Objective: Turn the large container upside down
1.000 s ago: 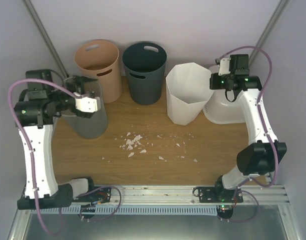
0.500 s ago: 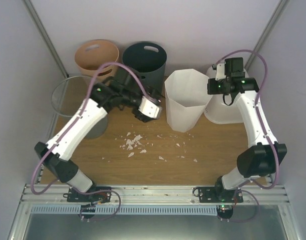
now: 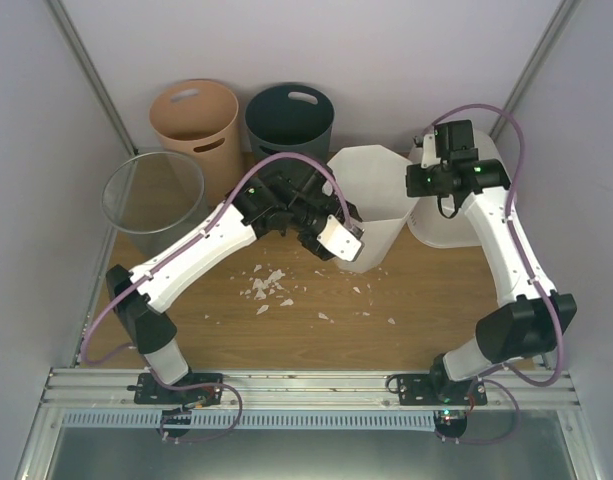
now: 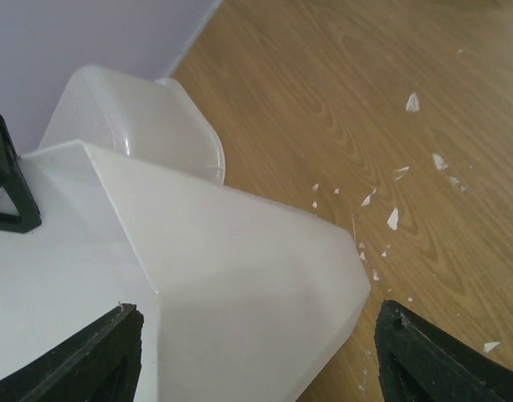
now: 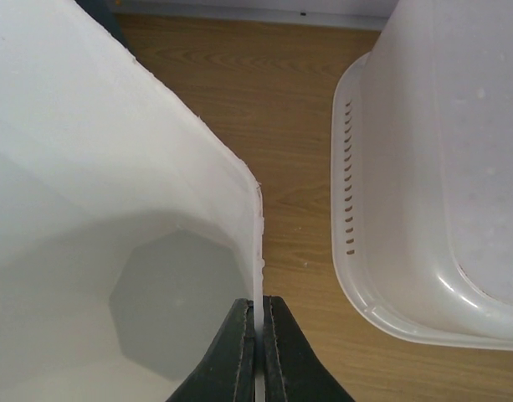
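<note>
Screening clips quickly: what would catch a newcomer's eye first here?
Both arms meet at the white bin, centre-right: the right gripper pinches its rim, the left gripper stands open at its side. The tub sits just right of it, untouched; white scraps dot the middle of the table.

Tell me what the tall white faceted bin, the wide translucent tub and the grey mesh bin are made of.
Tall white faceted bin: thin semi-matte plastic, seemingly; its wall edge is sheet-thin and light glows through. Wide translucent tub: smooth milky plastic, with moulded slots along a rolled rim. Grey mesh bin: likely fine metal mesh, with see-through walls.
</note>
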You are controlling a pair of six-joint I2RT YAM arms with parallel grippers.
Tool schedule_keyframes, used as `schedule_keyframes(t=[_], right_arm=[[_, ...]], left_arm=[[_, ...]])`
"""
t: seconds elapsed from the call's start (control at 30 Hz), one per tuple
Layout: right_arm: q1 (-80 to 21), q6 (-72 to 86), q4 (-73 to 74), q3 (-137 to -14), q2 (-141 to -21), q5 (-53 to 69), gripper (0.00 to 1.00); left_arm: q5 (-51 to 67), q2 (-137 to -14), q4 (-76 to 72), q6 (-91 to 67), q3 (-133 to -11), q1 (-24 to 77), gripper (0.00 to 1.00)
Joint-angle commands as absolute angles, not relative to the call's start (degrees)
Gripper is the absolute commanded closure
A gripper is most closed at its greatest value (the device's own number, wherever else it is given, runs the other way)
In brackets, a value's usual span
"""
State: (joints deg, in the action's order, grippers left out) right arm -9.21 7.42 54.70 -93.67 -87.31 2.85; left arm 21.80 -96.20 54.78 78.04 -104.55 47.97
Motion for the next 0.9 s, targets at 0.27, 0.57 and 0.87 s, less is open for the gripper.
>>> schedule_keyframes(t=[0.27,0.57,0.87], right_arm=[[-12.5,5.1,51.2,-96.2,-80.2,-10.3,0.99],[-19.1,-3.7,40.9,-91.1,-75.7,-17.2,0.99],[-24.2,-10.0,32.3,-86.7,-71.1,-24.6,0.99]], left_arm=[[17.8,-96.7,42.5,74.5,-106.8,49.0,0.22],[17.0,-94.3,37.7,69.4,-105.6,49.0,0.2],[16.3,-92.4,27.2,57.1,-111.0,42.0,0.2]])
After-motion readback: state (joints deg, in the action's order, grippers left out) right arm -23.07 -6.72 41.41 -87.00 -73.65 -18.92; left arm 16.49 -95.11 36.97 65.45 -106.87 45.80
